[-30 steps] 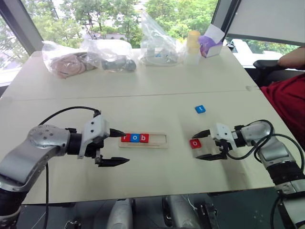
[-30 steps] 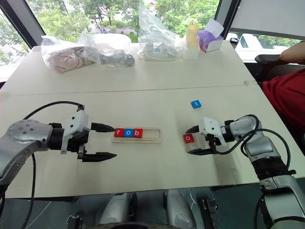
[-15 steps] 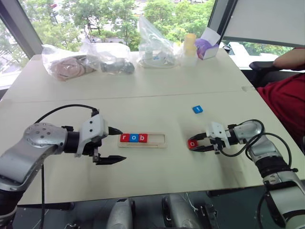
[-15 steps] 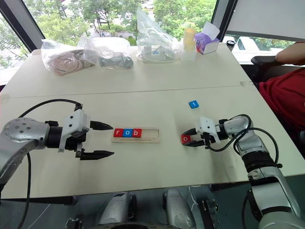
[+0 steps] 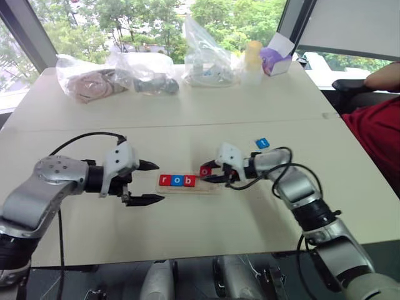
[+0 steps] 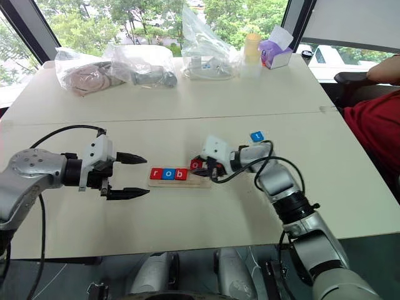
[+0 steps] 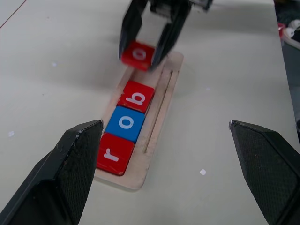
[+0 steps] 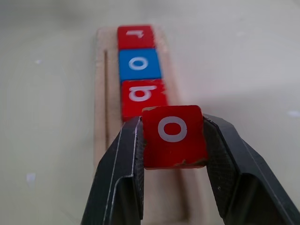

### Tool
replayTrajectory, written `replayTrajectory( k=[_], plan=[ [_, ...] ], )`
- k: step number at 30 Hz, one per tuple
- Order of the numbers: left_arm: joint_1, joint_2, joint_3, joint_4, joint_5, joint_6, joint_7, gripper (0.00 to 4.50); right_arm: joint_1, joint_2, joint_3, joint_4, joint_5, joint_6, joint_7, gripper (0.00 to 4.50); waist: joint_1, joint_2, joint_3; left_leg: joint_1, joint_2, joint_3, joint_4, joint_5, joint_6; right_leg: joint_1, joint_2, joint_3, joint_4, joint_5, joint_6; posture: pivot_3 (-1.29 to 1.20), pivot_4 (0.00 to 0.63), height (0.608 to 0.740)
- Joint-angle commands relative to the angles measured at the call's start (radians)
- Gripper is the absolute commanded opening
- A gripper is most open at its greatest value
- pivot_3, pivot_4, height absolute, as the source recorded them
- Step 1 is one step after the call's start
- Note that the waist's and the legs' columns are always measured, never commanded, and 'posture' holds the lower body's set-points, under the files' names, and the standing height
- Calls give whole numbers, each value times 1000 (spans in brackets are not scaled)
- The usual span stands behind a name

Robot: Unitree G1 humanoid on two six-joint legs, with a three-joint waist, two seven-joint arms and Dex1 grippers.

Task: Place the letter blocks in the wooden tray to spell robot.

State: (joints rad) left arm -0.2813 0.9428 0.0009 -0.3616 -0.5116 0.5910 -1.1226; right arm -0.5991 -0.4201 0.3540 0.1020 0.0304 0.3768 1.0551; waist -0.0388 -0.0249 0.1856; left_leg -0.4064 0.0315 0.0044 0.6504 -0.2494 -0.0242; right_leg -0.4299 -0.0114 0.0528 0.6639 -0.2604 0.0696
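The wooden tray (image 5: 211,187) lies mid-table with a red r (image 7: 112,152), a blue o (image 7: 125,123) and a red b (image 7: 137,96) in a row at its left end. Just above the tray's bare part, next to the b, hangs a red o block (image 8: 173,136). My right gripper (image 5: 206,174) is shut on it by its two sides. A blue t block (image 5: 262,143) lies on the table to the right, behind my right arm. My left gripper (image 5: 160,182) stands wide open just off the tray's left end, holding nothing.
Several clear plastic bags (image 5: 115,78), a yellow cup (image 5: 253,57) and a purple box (image 5: 275,56) line the table's far edge. A person in a red top (image 5: 378,125) sits at the right side. A seam (image 5: 187,123) runs across the table.
My right gripper closed on the red o block at the right and carried it left, up over the tray beside the b. The left gripper stayed open in place.
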Motion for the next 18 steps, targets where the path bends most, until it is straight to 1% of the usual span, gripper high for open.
replayTrajectory(
  k=[1,11,18],
  plan=[
    [7,2,40,-19,-9,2,17,4500,-4,-7,3,-73,-3,33,-14,1185,-1,0,0,0,0,0,0,0,0,0,0,0,0,0,0,0,150,740],
    [32,-19,29,-44,-6,7,53,4500,8,-15,26,-106,8,60,6,1185,-5,0,0,0,0,-1,0,0,0,0,1,-1,0,0,0,0,150,740],
    [38,-24,23,-52,-2,11,67,4500,0,-3,35,-72,0,46,-4,1185,-4,0,0,0,0,-1,0,0,0,0,1,-1,0,0,0,0,150,740]
  ],
)
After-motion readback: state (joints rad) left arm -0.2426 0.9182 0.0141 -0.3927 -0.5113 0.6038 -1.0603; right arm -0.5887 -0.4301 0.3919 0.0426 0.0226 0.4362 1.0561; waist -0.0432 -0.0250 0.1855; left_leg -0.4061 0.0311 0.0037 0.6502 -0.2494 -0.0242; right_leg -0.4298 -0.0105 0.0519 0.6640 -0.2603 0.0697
